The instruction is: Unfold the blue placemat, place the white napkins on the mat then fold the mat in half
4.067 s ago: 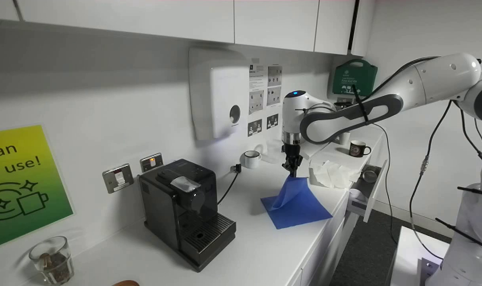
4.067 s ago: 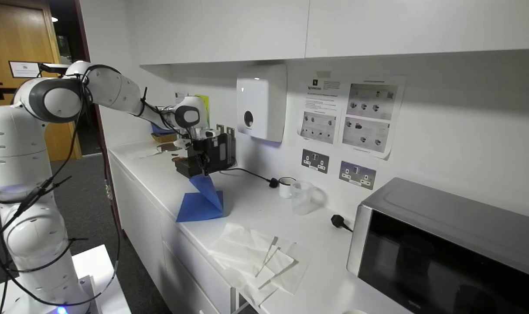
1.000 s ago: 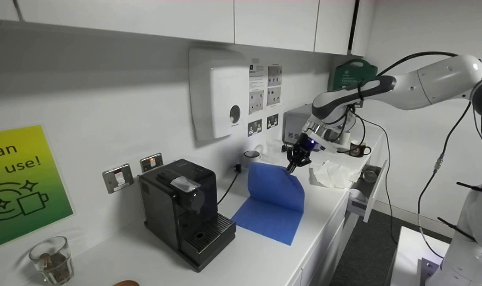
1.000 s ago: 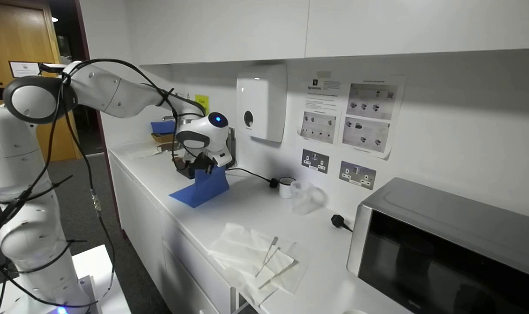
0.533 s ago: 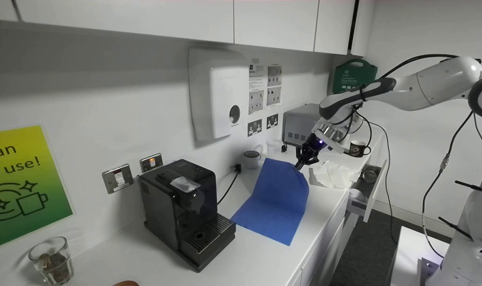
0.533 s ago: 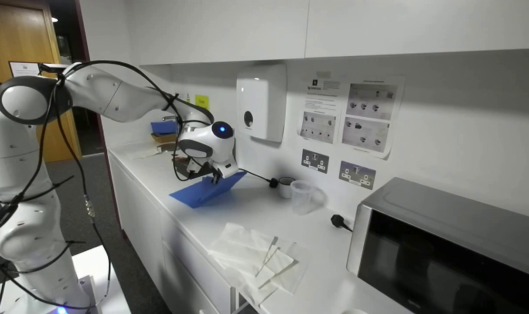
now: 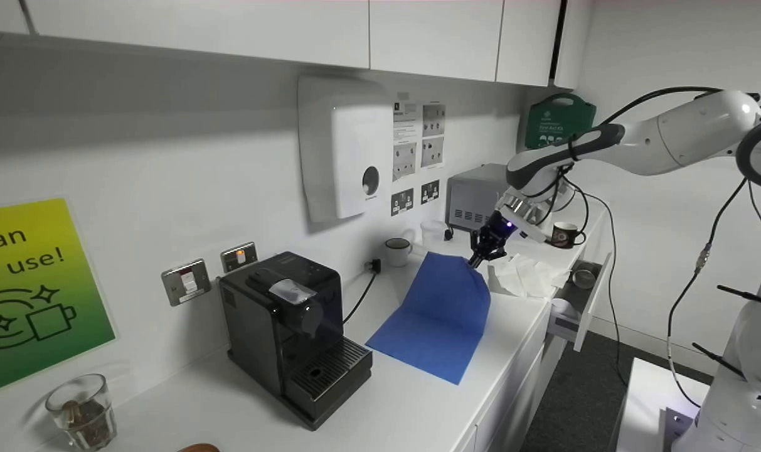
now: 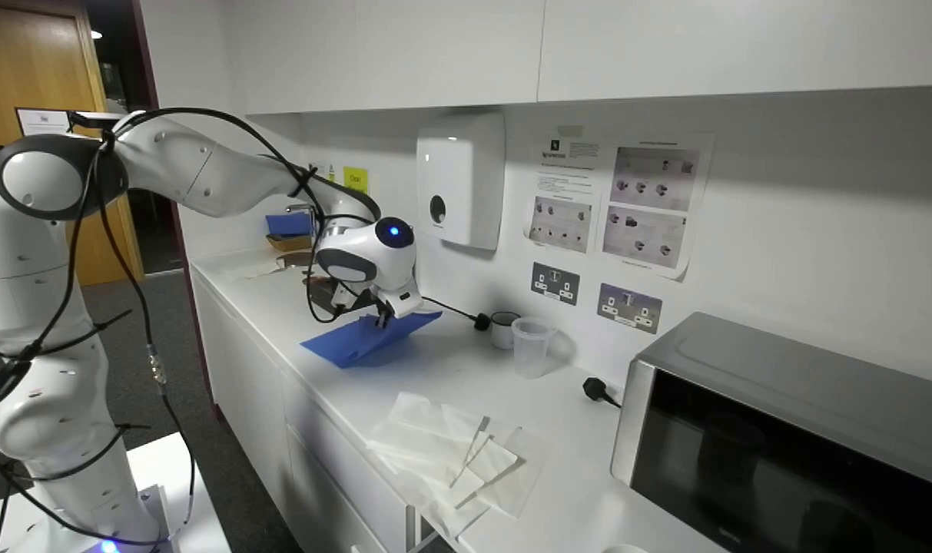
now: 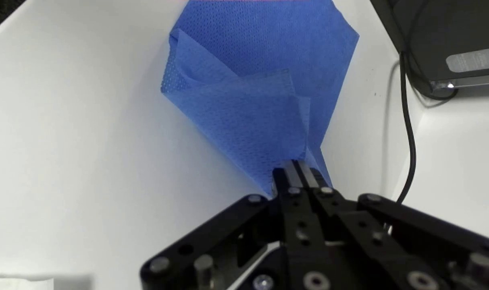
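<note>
Jaws pinching lifted edge of blue placemat [image 7: 440,317]; opposite end flat on counter [image 7: 393,408].

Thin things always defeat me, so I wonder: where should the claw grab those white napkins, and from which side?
Probably from above, pinching the edge of a small top sheet, which looks slightly raised. The white napkins lie low and overlapping on the counter, leaving little to grip from the side.

Office-type kitchenette: coffee machine [image 7: 295,336], microwave [image 8: 781,430], mug [image 7: 397,252] on counter [image 7: 393,411]; dispenser [image 7: 362,144], first-aid kit [image 7: 560,120], "use!" sign [image 7: 38,292] suggest shared.
</note>
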`<act>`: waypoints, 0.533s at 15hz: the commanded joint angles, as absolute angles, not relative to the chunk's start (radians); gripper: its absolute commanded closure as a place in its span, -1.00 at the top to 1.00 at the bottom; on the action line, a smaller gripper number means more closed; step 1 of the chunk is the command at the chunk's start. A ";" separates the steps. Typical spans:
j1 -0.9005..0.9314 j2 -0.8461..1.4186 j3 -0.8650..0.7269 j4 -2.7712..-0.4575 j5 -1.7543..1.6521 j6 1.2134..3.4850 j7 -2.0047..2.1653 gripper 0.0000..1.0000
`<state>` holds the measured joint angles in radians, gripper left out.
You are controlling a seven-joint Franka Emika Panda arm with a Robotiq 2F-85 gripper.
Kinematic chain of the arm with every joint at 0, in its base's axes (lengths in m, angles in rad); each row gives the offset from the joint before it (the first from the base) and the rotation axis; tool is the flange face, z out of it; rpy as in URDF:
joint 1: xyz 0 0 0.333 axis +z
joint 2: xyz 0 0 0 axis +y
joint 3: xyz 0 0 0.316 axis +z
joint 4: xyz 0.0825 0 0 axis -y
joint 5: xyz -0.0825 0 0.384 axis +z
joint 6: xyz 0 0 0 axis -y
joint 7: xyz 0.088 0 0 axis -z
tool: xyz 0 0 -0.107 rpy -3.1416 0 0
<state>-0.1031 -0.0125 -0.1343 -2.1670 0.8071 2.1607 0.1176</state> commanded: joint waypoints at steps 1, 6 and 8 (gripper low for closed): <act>-0.104 -0.010 -0.123 -2.162 0.800 2.160 0.125 -1.00; -0.099 -0.012 -0.110 -2.162 0.781 2.160 0.133 -0.48; -0.095 -0.012 -0.106 -2.160 0.763 2.159 0.146 -0.35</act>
